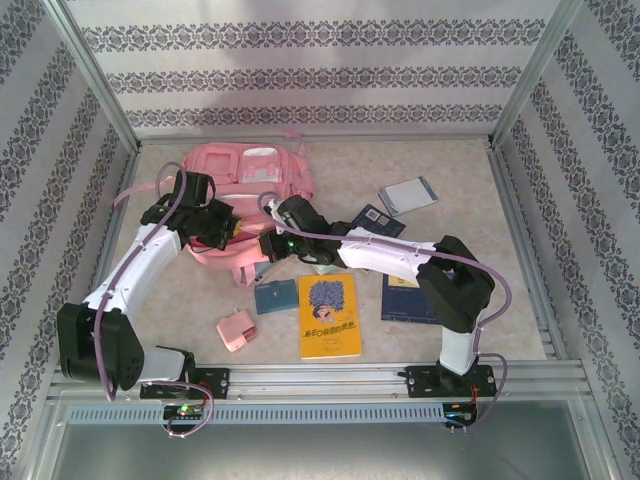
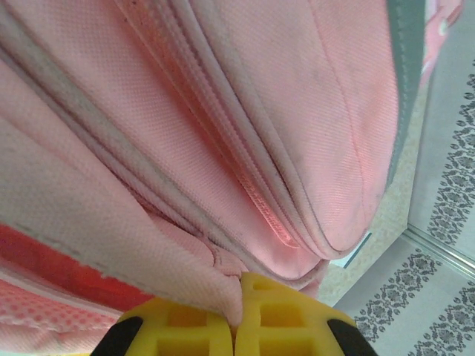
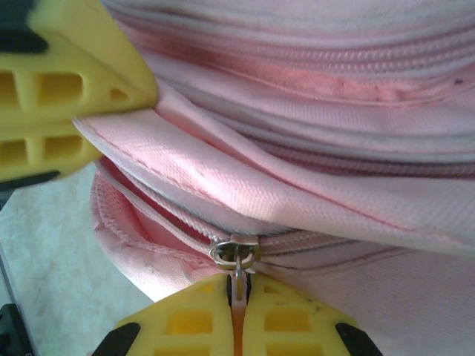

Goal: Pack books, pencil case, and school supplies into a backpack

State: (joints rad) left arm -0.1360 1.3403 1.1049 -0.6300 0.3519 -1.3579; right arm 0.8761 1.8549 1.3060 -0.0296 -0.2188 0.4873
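The backpack lies flat at the far left of the table, and both arms meet at its near edge. The left arm rises from its base at the near left, slants far and rightward, then bends at the wrist so the left gripper points right into the near-left side of the bag. Its yellow fingers are clenched on a fold of pink fabric, the flap beside a zip. The right arm stands at the near right, folds at its black elbow and stretches its white forearm leftward, low over the table, to the bag's near edge. The right gripper is clamped on the zip pull, which hangs from the slider just under the fold that the other gripper holds. The grippers sit just beside each other. On the table near the bag lie the teal box, the pink block and the yellow book. The near navy book is partly under the right arm; the far navy book and the notebook lie to the right of the bag.
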